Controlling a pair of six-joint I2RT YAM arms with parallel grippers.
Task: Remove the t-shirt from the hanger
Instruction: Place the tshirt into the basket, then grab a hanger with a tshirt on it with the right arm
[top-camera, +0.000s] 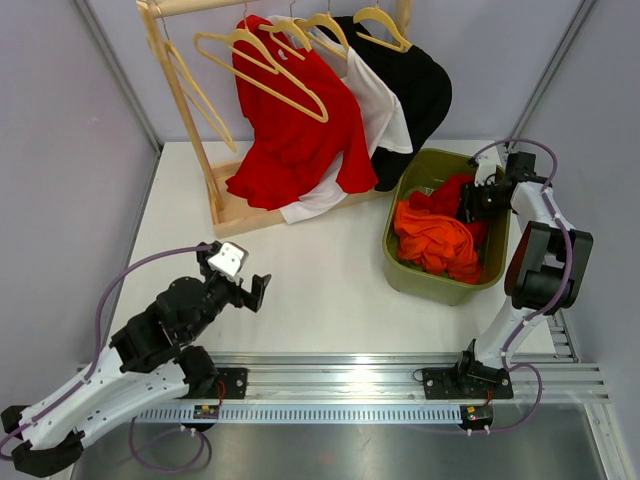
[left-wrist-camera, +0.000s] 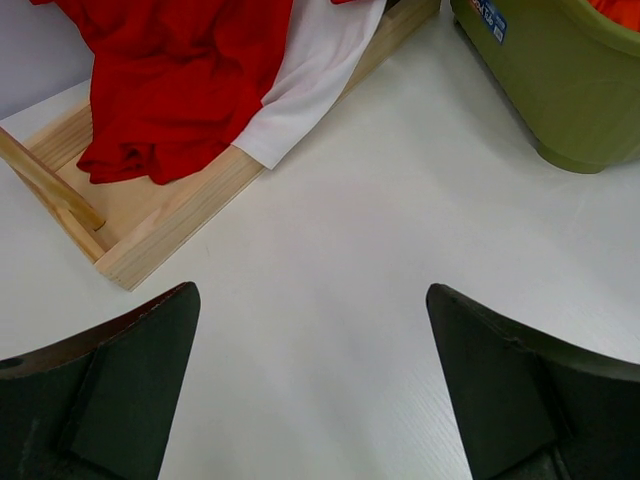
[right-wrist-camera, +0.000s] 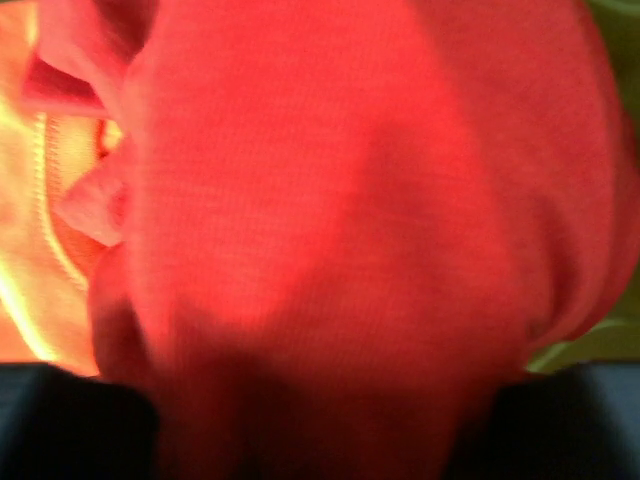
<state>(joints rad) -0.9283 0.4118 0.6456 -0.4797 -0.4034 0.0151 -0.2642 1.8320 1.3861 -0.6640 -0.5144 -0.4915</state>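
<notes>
Left arm: raised at the near-left of the white bench (top-camera: 320, 270). Left end effector (left-wrist-camera: 310, 292) has its fingers fully apart and nothing between them, hovering over bare bench surface. In the wrist view it faces the base of the light wooden clothes rack (top-camera: 245, 210).

Right arm: reaches over the olive-green plastic bin (top-camera: 440, 285) at the right side of the bench. Right end effector (top-camera: 472, 203) sits at the bin's far-right rim, against a crumpled red garment (right-wrist-camera: 330, 200). The red fabric fills approx. the whole right wrist view and covers the gap between the fingers, so apart vs. clamped cannot be told. The bin also holds a bunched orange garment (top-camera: 432, 238), just left of the red one.

Rack: pale wooden hangers (top-camera: 285, 78) hang on the top rail. A red short-sleeve t-shirt (top-camera: 295, 130) hangs from the rail, its hem draped on the rack base (which hanger carries it is not resolvable). To its right hang a white t-shirt (top-camera: 385, 110), then a black t-shirt (top-camera: 425, 85). Both arms are well apart from the rack.
</notes>
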